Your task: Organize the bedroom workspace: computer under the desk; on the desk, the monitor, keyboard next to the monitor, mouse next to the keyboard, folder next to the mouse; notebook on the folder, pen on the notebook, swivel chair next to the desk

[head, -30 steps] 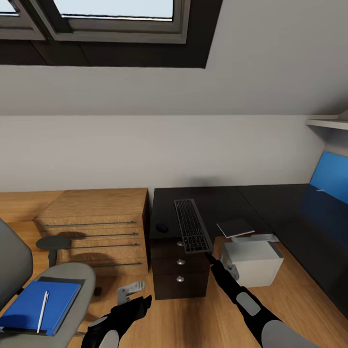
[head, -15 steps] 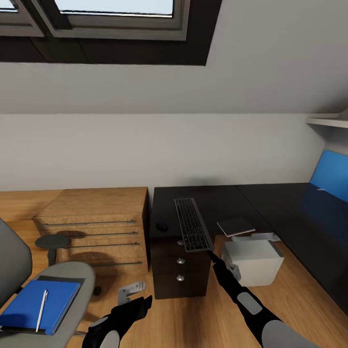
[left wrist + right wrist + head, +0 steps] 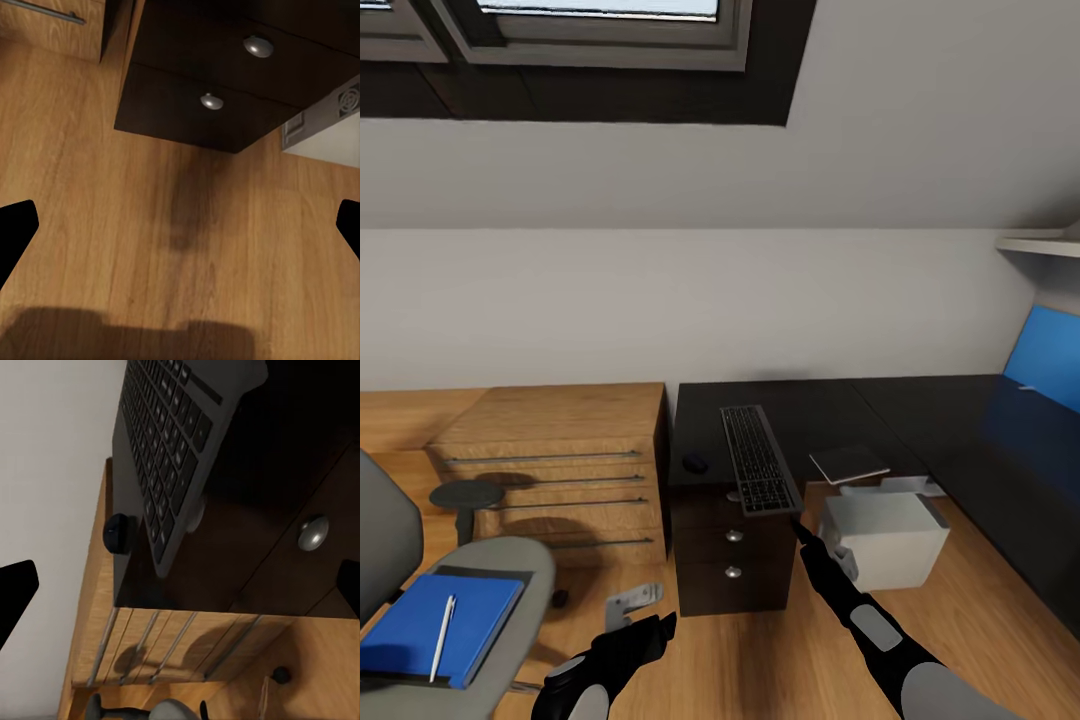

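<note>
Keyboard (image 3: 759,461) placement step: overhangs desk (image 3: 830,410) edge. Push fully on with right gripper (image 3: 797,527) (fingers spread, empty); left gripper (image 3: 650,632) spread.

Two glossy black arms with pale grey oval panels, each tapering to a black pincer (image 3: 796,527).

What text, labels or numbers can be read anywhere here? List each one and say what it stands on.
None can be read.
keyboard: the keycaps carry pale marks, too small and blurred to read in the head view and in the right wrist view.
blue folder on the swivel chair: plain cover, no lettering visible.
computer: no label or brand visible.
desk drawers: only round silver knobs, no markings.
</note>
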